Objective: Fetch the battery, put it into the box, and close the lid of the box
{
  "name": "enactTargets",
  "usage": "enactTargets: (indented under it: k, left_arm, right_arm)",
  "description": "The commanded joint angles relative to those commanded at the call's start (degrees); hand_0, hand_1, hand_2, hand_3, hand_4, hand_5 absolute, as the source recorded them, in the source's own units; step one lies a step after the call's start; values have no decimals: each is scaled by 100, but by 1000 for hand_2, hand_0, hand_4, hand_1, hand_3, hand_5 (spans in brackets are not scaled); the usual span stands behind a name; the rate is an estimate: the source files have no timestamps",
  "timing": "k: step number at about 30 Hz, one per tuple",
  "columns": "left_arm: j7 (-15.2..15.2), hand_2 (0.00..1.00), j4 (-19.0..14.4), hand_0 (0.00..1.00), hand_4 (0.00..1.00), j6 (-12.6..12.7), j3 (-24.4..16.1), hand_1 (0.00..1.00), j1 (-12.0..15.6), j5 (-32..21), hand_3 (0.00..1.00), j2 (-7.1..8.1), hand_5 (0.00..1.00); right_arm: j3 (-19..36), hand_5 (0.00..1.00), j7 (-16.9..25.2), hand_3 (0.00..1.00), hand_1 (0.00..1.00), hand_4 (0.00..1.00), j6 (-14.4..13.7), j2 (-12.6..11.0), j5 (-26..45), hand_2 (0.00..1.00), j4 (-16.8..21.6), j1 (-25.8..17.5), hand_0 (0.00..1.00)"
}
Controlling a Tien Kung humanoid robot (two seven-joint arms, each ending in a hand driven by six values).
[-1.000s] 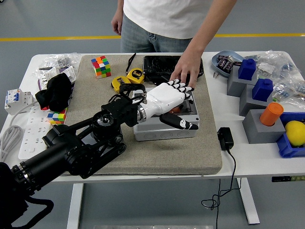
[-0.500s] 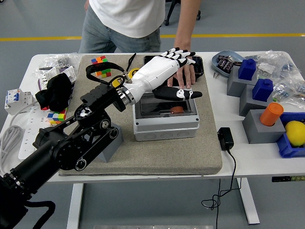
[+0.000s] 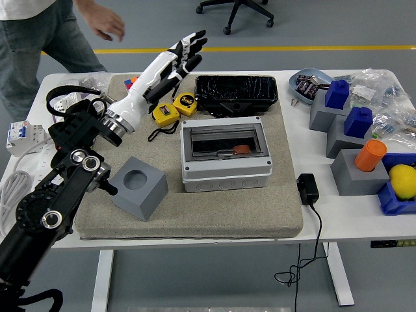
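Showing no legible writing, the box [image 3: 225,158] sits shut; left hand [image 3: 170,60] hovers open-fingered, empty.

Left hand [image 3: 174,57] lifted off the box [image 3: 225,157], swung back left; lid apparently shut; person [image 3: 39,32] stepped away left

Grey block w/ hole [image 3: 138,187] on mat [image 3: 260,214]; two yellow tape measures [image 3: 174,108] behind.

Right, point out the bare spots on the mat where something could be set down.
Free mat: the strip along its near edge, between the grey block and the mat's right edge, in front of the grey box. Also the narrow strip right of the box. Crowded: the far edge, with the tape measures and black tray; the left hand hangs there.
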Motion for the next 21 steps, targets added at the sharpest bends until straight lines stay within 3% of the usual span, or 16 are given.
enactTargets:
  k: [5,8,14,21]
  left_arm:
    - [338,998,36,998,998,-441,-607,998,398,-1266,997,-9,998]
    - [452,998,26,998,998,-518,-804,998,537,-1659,997,-15,998]
    - [698,976,-59,998,998,-587,-1012,998,721,-899,960,88,998]
    - [619,930,-40,998,998,-469,-1205,986,725,-874,915,45,998]
  right_arm:
    - [61,964,-20,795,786,998,4,4,-54,777,0,-28,845]
    - [60,964,-14,795,786,998,-4,0,-45,777,0,-23,845]
    - [9,965,2,794,785,998,0,11,30,777,0,-3,845]
    - [10,965,-11,793,785,998,19,18,44,777,0,13,844]
